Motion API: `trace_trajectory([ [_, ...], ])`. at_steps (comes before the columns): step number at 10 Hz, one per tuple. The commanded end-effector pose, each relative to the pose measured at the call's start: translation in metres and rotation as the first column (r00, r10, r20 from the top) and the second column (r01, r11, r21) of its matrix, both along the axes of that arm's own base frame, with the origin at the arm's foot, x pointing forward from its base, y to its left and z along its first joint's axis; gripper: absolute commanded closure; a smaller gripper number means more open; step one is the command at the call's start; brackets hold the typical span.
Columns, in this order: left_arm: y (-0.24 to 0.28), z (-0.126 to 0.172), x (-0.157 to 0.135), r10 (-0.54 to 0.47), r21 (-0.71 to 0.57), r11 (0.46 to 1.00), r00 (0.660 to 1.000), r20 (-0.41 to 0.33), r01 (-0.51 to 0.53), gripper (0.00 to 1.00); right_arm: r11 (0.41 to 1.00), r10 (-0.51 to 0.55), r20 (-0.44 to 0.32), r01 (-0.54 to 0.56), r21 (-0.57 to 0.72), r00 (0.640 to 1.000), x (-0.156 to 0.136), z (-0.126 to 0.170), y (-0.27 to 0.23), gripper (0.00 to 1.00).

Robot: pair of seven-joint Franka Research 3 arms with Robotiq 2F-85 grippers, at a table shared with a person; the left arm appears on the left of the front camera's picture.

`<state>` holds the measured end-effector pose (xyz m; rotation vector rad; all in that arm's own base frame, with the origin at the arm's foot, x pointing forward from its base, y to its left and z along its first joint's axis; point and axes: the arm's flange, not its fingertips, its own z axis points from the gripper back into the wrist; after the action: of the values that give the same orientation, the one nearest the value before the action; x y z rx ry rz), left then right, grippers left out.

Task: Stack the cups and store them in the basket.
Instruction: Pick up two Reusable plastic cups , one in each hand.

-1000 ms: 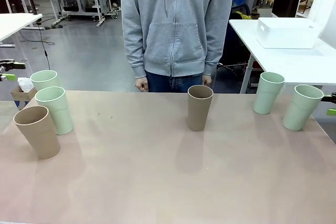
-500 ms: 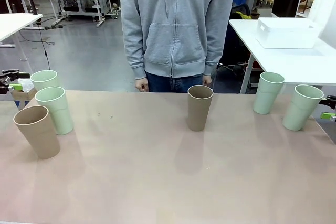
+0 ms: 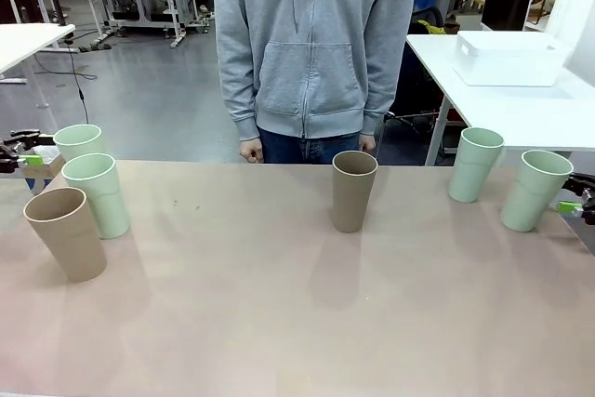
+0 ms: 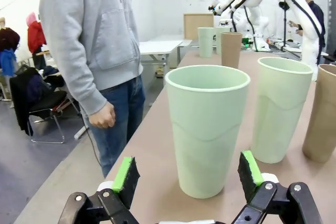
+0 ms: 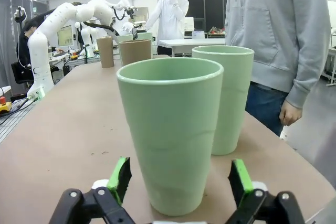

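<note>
**Left gripper (image 4: 187,176) and right gripper (image 5: 179,179) both empty**

Each has its fingers spread wide with a mint cup just ahead: the far-left cup (image 4: 207,129) and the far-right cup (image 5: 170,129). All six cups stand singly on the table (image 3: 279,323). The basket (image 3: 508,58) sits on a white table (image 3: 558,113) beyond.

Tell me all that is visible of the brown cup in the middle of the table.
The brown cup is a tall tapered tumbler without handle, matte tan-brown, like plastic. It stands upright, mouth up, alone near the far middle of the table, in front of the person. Only the table touches it.
</note>
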<state>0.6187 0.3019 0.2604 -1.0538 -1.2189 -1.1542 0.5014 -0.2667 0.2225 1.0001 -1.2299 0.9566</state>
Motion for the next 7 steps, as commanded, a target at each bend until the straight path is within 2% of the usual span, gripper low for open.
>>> trace_trajectory([
  [1, -0.006, -0.002, -0.009, -0.039, -0.010, 0.999, 0.999, -0.028, 0.039, 0.00, 0.999, -0.044, 0.012, 0.043, 0.012, 0.999, 0.002, -0.001, 0.010, 0.00],
  [3, -0.013, -0.008, -0.012, -0.051, -0.034, 0.998, 0.998, -0.025, 0.050, 0.00, 0.998, -0.059, 0.013, 0.059, 0.029, 0.998, 0.004, -0.001, 0.013, 0.00],
  [4, -0.016, -0.010, -0.015, -0.049, -0.041, 0.998, 0.998, -0.040, 0.047, 0.00, 0.998, -0.053, -0.020, 0.054, 0.037, 0.998, 0.004, 0.000, 0.014, 0.00],
  [7, -0.023, -0.011, -0.018, -0.055, -0.063, 0.997, 0.998, -0.038, 0.053, 0.00, 0.998, -0.053, -0.038, 0.054, 0.036, 0.998, 0.001, 0.000, 0.013, 0.00],
])
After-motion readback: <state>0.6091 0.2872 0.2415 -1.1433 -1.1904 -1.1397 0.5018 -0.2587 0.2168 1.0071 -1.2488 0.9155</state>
